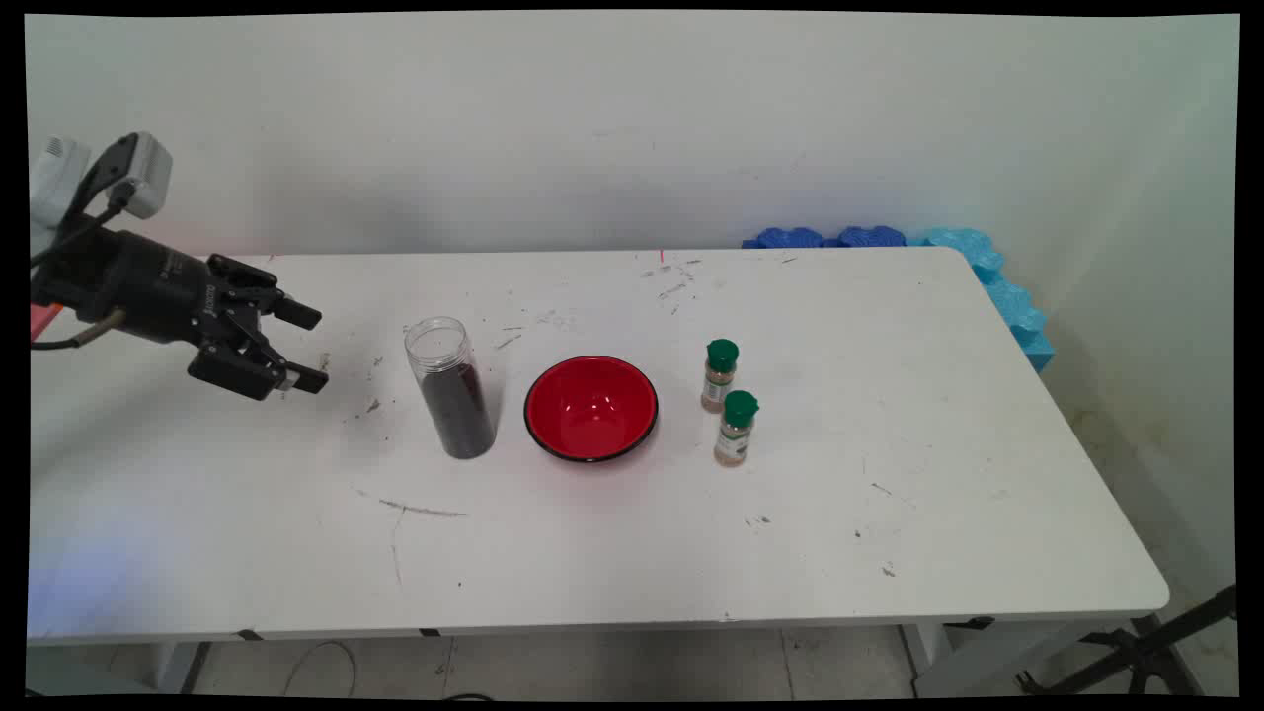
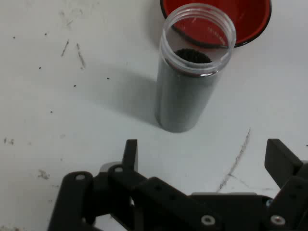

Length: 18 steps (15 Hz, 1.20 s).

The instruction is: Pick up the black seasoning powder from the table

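One lidless clear jar [image 1: 450,387] of dark grains, upright, long axis vertical, stands well to the right of my pincer [image 1: 304,348], which hangs released and empty over the table [image 1: 592,553], with a red bowl [image 1: 591,408] just beyond the jar.

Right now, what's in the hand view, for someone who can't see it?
An open end effector hovers near a lidless clear jar of dark grains standing on a white table. A red bowl sits just beyond it.
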{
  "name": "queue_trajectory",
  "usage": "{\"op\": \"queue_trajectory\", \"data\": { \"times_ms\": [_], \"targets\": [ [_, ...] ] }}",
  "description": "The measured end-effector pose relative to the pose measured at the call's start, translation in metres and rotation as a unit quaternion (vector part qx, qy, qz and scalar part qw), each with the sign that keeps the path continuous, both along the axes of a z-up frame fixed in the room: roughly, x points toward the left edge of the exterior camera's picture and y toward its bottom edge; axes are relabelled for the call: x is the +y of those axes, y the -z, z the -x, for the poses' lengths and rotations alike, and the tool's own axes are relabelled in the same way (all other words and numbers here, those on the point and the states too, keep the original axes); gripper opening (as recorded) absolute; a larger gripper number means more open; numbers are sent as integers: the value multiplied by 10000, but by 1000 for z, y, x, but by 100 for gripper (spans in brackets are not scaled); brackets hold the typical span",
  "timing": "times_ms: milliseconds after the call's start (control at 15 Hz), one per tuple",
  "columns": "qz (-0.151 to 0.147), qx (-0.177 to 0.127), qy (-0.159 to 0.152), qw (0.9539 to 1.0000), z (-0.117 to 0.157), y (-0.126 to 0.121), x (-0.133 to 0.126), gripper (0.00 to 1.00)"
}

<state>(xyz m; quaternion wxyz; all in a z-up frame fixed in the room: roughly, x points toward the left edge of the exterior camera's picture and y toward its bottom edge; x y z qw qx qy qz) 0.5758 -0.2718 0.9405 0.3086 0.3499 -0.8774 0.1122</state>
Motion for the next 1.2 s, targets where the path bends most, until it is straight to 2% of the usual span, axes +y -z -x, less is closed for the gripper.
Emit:
{"op": "queue_trajectory", "data": {
  "times_ms": [400,1200],
  "targets": [
    [90,89,9,9999,0,9,-6,100],
    [227,281,100,9993,24,66,-28,100]
  ]
}}
